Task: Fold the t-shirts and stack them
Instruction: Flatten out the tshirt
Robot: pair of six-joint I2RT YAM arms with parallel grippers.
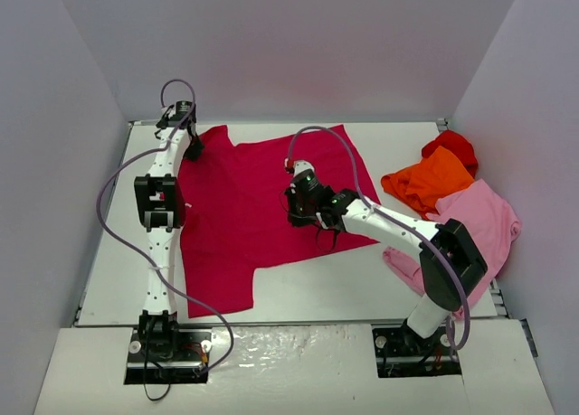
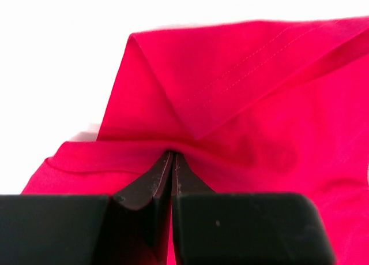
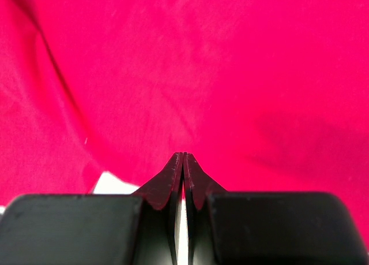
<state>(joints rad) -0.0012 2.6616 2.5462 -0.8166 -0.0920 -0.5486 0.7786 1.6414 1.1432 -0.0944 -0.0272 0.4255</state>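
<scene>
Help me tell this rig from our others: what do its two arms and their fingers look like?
Both the left arm and right arm have slim white links joined by blocky black joint housings. A lilac cable loops along each. The left fingers and right fingers are matte black wedges tapering to thin tips, mounted on squared black blocks. No markings are legible.

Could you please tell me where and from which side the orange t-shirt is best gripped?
Probably the orange t-shirt by its left corner, which juts onto the table; come in from the left. The red t-shirt crowds it behind and the pink t-shirt at its near right, so those edges risk catching two shirts.
</scene>
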